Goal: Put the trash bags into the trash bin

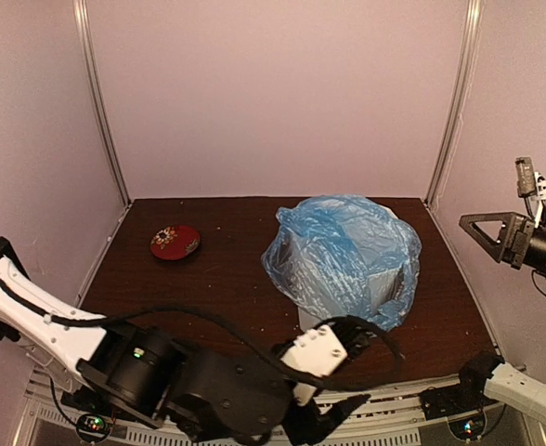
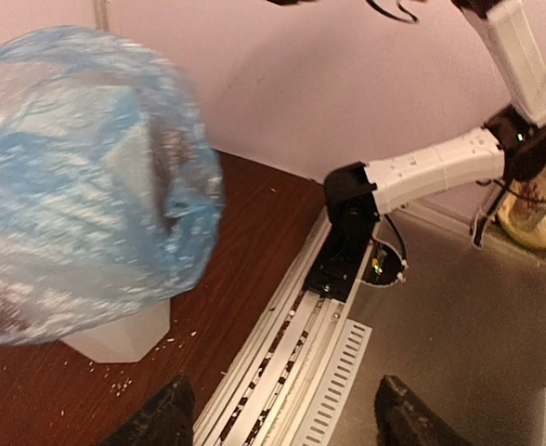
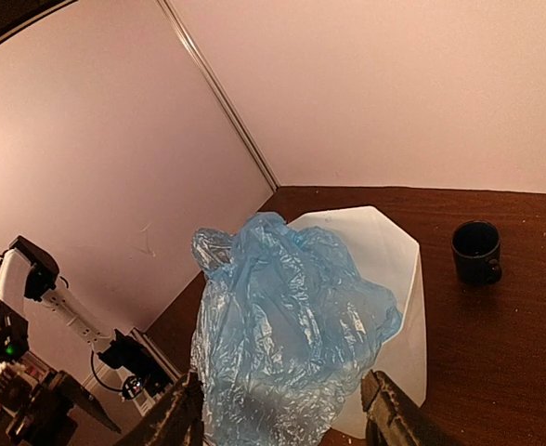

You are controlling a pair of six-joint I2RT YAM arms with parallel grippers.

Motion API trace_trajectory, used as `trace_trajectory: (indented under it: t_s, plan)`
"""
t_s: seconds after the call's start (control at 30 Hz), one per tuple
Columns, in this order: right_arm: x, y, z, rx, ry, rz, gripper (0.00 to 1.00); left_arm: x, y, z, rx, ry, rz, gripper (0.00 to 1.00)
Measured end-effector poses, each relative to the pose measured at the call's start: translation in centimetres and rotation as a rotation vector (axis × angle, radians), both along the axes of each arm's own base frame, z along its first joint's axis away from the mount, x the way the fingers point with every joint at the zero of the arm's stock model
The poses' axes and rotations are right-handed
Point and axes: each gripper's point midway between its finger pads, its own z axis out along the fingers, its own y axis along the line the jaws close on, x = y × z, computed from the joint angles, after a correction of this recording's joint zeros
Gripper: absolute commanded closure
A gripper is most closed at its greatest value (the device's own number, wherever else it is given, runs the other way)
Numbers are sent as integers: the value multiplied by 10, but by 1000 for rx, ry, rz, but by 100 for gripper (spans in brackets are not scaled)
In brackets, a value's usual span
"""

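Far left on the surface (image 1: 217, 288): a small red round thing (image 1: 175, 242), well apart from everything else. Next, low by the front edge, the left end effector (image 2: 287, 423): fingers spread wide, nothing between them, near the front of the trash bin (image 3: 398, 307) but not touching. In the middle, the trash bag (image 1: 343, 246): puffed up like a blue cloud over the top of the white bin, spilling down the sides, mostly outside and not yet tucked in. Far right and high up, the right end effector (image 3: 282, 418): also wide open, holding nothing, well apart from the bag. Likely step now: getting the bag down inside. To do this well, come in from above, over the middle of the puffy part, not from the side. Pinch a good bunch of the thin film, then push slowly straight down into the opening. Go gently, because of the light bin and the risk of tipping or sliding. Maybe steady the bin wall with the other end effector. Watch for shiny film popping back out; tuck loose edges in last.
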Motion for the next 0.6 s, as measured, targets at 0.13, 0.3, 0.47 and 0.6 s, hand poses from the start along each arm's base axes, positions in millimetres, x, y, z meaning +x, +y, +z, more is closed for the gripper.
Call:
trace_trajectory:
  t_s: [0.13,0.3,0.47,0.6]
  plan:
    - [11,3,5,-27,2,-11,40,44,70,17,-122,79,160,20]
    - [32,5,7,-73,16,-45,42,120,132,24,-301,165,348,19]
    - [57,5,-4,-129,45,-100,42,185,145,24,-356,183,466,15]
    - [77,14,-10,-148,69,-103,42,209,119,25,-322,194,448,14]
